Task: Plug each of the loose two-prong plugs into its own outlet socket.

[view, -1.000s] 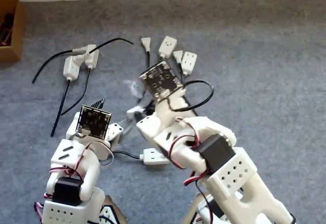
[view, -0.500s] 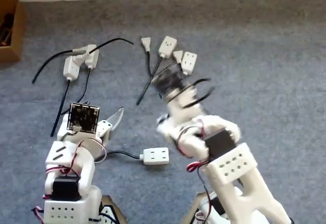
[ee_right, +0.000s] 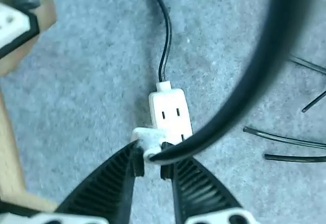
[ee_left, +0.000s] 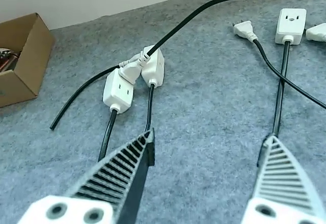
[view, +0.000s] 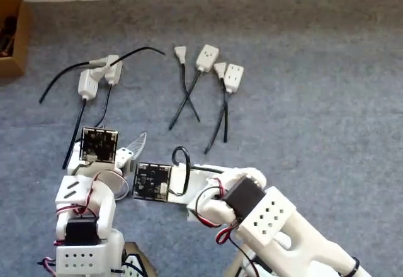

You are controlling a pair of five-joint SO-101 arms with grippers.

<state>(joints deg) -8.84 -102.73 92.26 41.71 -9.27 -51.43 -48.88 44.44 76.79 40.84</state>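
Since approx. 1 s ago the R arm has swung back from the far plugs and in toward the L arm's base, black cord (ee_right: pixel 254 76) in tow. The L arm drew back a little.

Step in hand, as I read it: bringing the carried plug (ee_right: pixel 147 141) to the lone socket (ee_right: pixel 170 113) on the carpet (ee_right: pixel 76 81), insertion not yet done.

R gripper (ee_right: pixel 152 159): nearly closed, pinching the white plug body, cord looping up and away. Socket lies just ahead of its tips, slots facing up. Plug hangs above the socket's near edge, not touching; prongs hidden, so can't tell alignment.

Next move prob. needs prongs squared over the two slots, then a straight push. Socket is unheld and may slide.

L gripper (ee_left: pixel 209 147): wide open, holding nothing, over bare carpet. More sockets (ee_left: pixel 118 87) lie well beyond its tips.
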